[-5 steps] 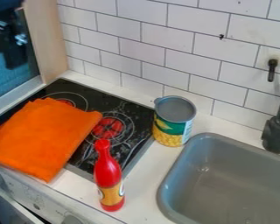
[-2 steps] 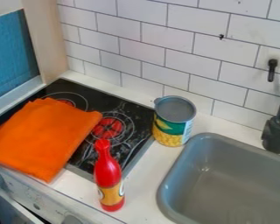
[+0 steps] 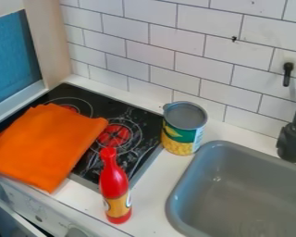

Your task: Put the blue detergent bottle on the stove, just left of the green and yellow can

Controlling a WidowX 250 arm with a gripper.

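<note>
My hand is open or closed, I cannot tell which, nor whether it grips anything; the cloth (image 3: pixel 45 143), orange and lying flat, is spread over the left part of the stove (image 3: pixel 127 110), its near corner reaching onto the pale counter (image 3: pixel 151 194) along the front; its upper edge partly covers one red burner (image 3: pixel 70 108), while a second red ring (image 3: pixel 115 135) shows just beside its right corner.

The bottle (image 3: pixel 114 183), red with a yellow label, stands upright on the counter in front of the stove, to the right of the cloth and apart from it; the can (image 3: pixel 182 134), green and yellow with a grey top, stands upright by the stove's right side, between it and the sink (image 3: pixel 252 194); bottle and can are well apart, the can farther back toward the wall (image 3: pixel 160 51), which is white tile with dark joints.

The sink is a grey basin at the right; a black tap (image 3: pixel 291 141) rises behind it at the edge of my view, and a small black hook (image 3: pixel 288 74) sits on the tiles above; at the upper left, a blue panel (image 3: pixel 13 55) stands beside a pale wooden post (image 3: pixel 52 44).
</note>
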